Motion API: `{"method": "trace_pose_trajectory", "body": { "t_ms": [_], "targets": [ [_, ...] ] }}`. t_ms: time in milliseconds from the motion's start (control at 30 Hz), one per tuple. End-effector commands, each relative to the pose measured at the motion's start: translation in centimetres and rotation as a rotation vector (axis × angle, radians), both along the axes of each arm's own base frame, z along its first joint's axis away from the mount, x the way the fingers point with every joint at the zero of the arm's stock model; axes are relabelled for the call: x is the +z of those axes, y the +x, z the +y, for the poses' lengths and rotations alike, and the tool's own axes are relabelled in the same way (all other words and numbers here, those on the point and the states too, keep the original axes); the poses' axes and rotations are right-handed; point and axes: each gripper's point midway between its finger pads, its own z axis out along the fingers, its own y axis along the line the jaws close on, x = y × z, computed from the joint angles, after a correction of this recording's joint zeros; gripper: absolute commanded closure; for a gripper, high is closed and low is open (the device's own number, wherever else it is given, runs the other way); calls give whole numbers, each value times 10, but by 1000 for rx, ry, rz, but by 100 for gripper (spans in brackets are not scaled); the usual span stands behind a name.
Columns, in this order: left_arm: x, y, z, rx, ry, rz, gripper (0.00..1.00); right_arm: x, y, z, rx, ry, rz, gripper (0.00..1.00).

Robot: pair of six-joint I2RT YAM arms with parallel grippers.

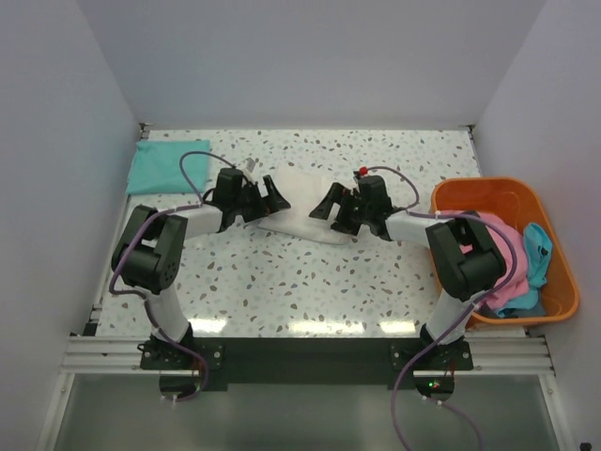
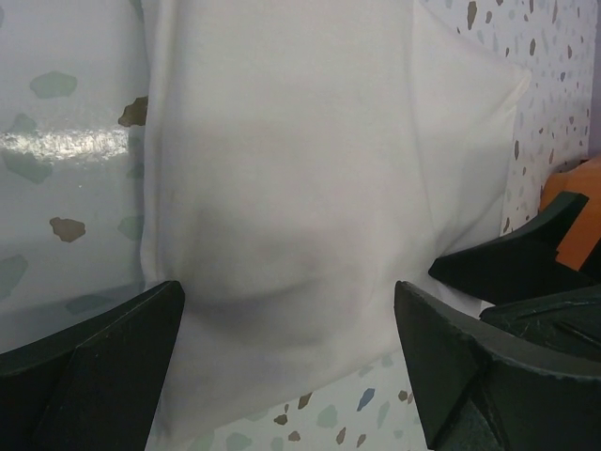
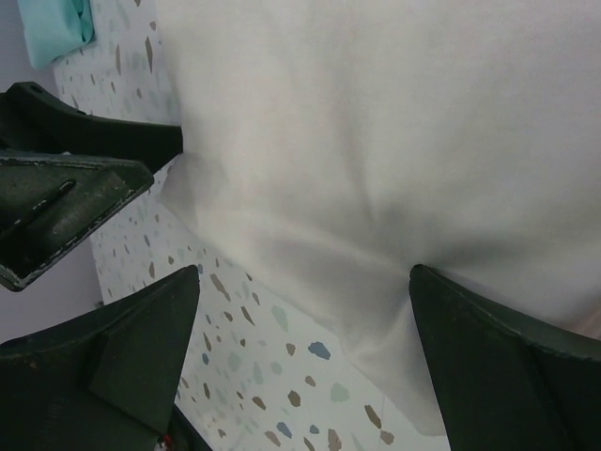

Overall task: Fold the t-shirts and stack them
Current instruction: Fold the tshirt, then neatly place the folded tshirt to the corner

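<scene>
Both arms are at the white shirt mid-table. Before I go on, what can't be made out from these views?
- Pale cream cloth t-shirt: its outline and folds. In the top view the left gripper and right gripper cover it, and both wrist views crop it.
- Orange plastic basket: what lies under the pink shirt and blue shirt. The right arm overlaps it.
- Folded teal shirt: cut off by the right wrist frame's edge.
</scene>
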Motion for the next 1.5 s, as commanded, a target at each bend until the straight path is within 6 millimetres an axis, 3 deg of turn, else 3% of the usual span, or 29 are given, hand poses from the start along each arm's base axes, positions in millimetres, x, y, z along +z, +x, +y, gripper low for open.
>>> {"method": "trace_pose_trajectory", "body": {
  "t_ms": [0,100,133,167,200,233,300,333,400,433,500,533,567,700,767,933,1067,1267,1367,1467],
  "targets": [
    [-15,-12,9,-3,45,34,0,-46,-24,-24,2,-134,105,1],
    [2,-11,10,-11,51,6,0,-24,-19,-22,61,-149,31,1],
    [20,-7,10,-14,54,-37,0,-12,-18,-21,87,-153,-3,1],
    [29,-7,11,-12,58,-51,0,2,-14,-22,127,-178,-68,1],
    [37,-7,14,-7,66,-65,0,31,-13,-24,141,-179,-140,1],
    [61,-6,17,4,67,-129,0,43,-17,-27,150,-203,-171,1],
    [76,-8,23,13,96,-169,0,68,-26,-33,175,-230,-262,1],
    [92,-6,29,28,120,-224,0,99,-33,-36,172,-210,-352,1],
    [99,-6,36,44,164,-237,0,107,-53,-47,157,-212,-374,1],
    [106,2,40,42,200,-273,0,130,-64,-53,139,-192,-435,1],
    [100,4,41,11,244,-262,0,124,-82,-65,106,-205,-409,1],
    [96,14,39,-13,267,-266,0,142,-90,-71,81,-184,-465,1],
    [89,17,39,-21,284,-239,0,136,-97,-75,59,-180,-449,1],
    [57,38,30,-68,320,-144,0,153,-120,-83,29,-126,-501,2],
    [44,44,25,-89,315,-120,0,163,-127,-88,20,-121,-533,1],
    [19,46,12,-111,346,-96,0,165,-132,-94,-1,-132,-536,1],
    [-11,37,-2,-146,413,-26,1,152,-131,-94,-1,-135,-508,1],
    [-34,27,-5,-117,501,22,15,150,-130,-90,0,-118,-498,1],
    [-40,24,-2,-91,531,42,38,152,-131,-91,-3,-115,-503,1],
    [-43,21,-3,-97,561,37,53,153,-132,-94,-14,-120,-514,1]
  ]
}}
